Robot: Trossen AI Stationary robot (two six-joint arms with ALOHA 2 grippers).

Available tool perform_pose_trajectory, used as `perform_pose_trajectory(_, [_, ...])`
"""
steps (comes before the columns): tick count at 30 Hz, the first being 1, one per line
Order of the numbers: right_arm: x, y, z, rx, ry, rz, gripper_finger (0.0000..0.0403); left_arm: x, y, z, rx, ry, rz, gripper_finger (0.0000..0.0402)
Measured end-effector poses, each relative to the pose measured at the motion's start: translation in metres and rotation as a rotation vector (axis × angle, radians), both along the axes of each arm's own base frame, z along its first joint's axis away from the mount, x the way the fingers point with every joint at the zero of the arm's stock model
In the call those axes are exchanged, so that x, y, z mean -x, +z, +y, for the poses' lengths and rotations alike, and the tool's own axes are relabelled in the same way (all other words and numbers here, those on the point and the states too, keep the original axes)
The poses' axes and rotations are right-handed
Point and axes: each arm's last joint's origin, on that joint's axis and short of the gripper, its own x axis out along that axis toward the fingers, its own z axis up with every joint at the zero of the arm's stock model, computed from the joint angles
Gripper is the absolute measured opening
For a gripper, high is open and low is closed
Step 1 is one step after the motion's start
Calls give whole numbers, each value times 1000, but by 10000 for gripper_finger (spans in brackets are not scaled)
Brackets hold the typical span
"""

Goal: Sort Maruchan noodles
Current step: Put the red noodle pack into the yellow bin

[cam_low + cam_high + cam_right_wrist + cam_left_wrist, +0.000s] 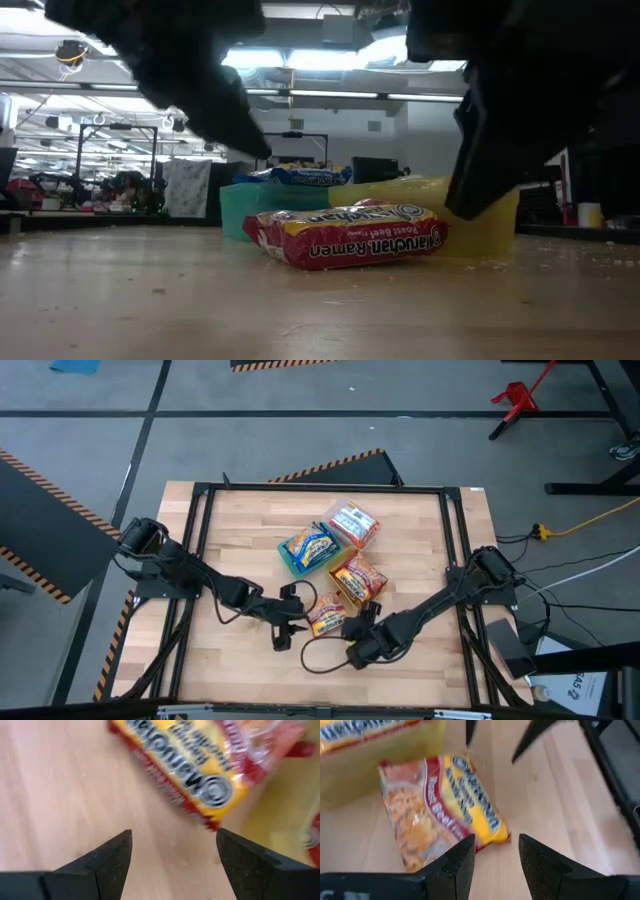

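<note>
Both claws [287, 622] [362, 632] gape beside one loose packet [327, 619].

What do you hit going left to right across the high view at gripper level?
Left gripper → loose ramen packet on the table → right gripper, both grippers open, the packet between them.

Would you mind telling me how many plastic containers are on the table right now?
3: a teal container, a clear container and a yellow container, clustered mid-table, each holding noodle packets. Packets stacked inside may hide others.
</note>
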Motion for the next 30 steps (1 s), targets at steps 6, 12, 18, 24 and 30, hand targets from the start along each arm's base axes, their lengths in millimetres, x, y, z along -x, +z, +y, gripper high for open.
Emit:
perform_pose_trajectory(6, [-5, 0, -11, 67, -54, -37, 276, 9, -18, 10, -17, 27, 18, 147])
perform_pose_trajectory(12, [-15, 1, -18, 40, -70, -83, 276, 16, -31, 20, -23, 49, 37, 147])
perform_pose_trajectory(18, [-20, 1, -19, 15, -63, -109, 276, 25, -43, 26, -17, 82, 78, 147])
perform_pose_trajectory(24, [-28, -15, -17, -17, -52, -101, 276, 29, -47, 27, 18, 105, 64, 147])
perform_pose_trajectory(30, [-32, -20, -13, -65, -21, -113, 276, 29, -46, 22, 106, 115, 55, 146])
